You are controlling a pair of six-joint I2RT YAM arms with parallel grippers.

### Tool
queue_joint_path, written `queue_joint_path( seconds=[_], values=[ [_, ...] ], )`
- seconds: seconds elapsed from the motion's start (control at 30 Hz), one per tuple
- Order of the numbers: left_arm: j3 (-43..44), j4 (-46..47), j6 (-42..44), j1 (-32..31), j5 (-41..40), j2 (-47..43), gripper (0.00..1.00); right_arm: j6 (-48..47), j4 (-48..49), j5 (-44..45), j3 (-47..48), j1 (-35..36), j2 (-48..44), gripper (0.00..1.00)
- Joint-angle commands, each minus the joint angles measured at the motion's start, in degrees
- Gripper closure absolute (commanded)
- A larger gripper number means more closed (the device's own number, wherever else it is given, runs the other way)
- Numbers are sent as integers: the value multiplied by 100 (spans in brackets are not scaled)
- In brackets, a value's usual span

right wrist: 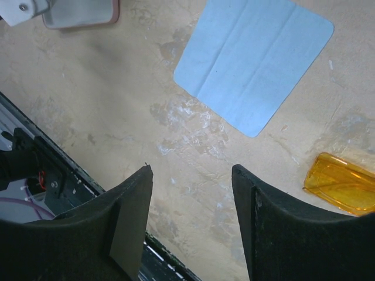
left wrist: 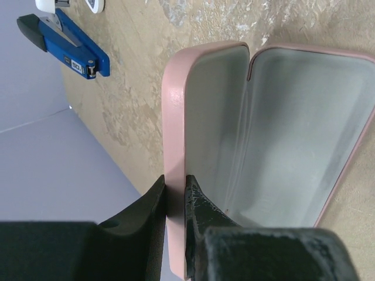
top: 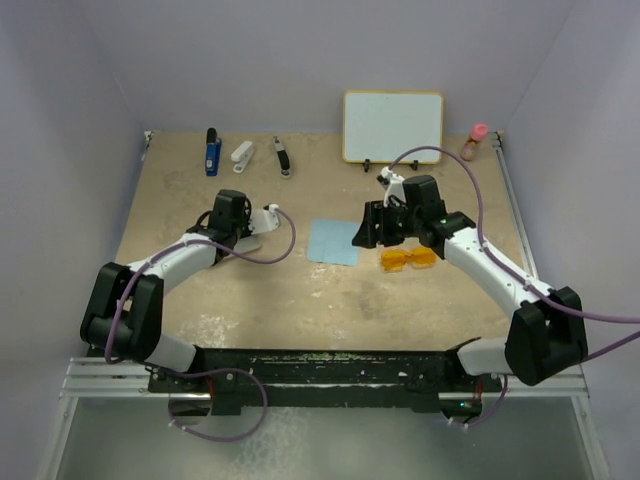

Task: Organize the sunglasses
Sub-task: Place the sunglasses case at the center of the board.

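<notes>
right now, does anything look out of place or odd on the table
Nothing looks spilled or damaged. The one thing out of place: the sunglasses lie loose on the table beside the blue cloth, not in the pink case, which stands open with one wall pinched by the left end effector.

Only one small white label [left wrist: 78,65] is showing, sitting on the blue tool [left wrist: 70,41] lying on the table [left wrist: 146,76], and its dark print is appearing too blurred to read.
</notes>
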Motion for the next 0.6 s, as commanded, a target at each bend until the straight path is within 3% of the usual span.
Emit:
queue_joint_path(
  seconds=[0.0,0.2,0.3,0.33,0.57],
  values=[
    [-32,500,-182,9,-126,-86,80,-191,83,5,507,-33,88,38],
    [272,15,-475,21,-159,-17,72,-333,-298,126,876,-33,336,32],
    [349,-261,-570,17,-32,-186,51,-420,-377,442,1092,-33,479,32],
    [363,-330,-598,15,9,-251,50,-444,-470,466,1132,-33,517,32],
    [894,-1130,-1154,19,295,-574,49,-413,-646,561,1179,-33,636,32]
  ],
)
